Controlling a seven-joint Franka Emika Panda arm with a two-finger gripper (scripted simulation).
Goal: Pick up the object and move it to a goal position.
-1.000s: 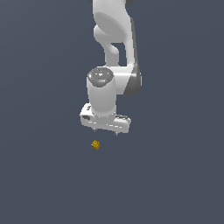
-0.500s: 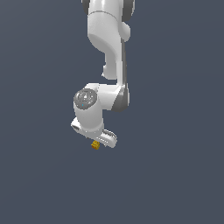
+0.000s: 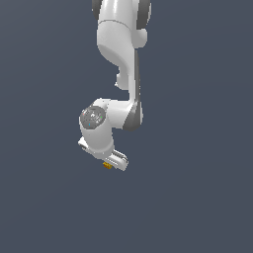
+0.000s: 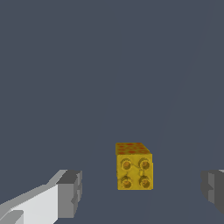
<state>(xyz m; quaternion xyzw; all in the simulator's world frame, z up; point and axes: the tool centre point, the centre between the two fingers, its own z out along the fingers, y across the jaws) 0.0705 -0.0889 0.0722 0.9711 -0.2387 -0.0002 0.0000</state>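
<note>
The object is a small yellow-gold cube-like block with studs on one face and reddish specks on another. In the wrist view it sits on the dark floor between my two fingers, with clear gaps on both sides. One fingertip and the other fingertip stand wide apart. In the exterior view part of the object shows under my white gripper, which is low over it. The gripper is open and holds nothing.
The floor is a plain dark grey-blue surface. The white arm rises from the gripper toward the upper edge of the exterior view. Nothing else shows.
The gripper has moved down and toward the exterior view's left, onto the object. The object has not moved and is now partly hidden under the hand in the exterior view.
</note>
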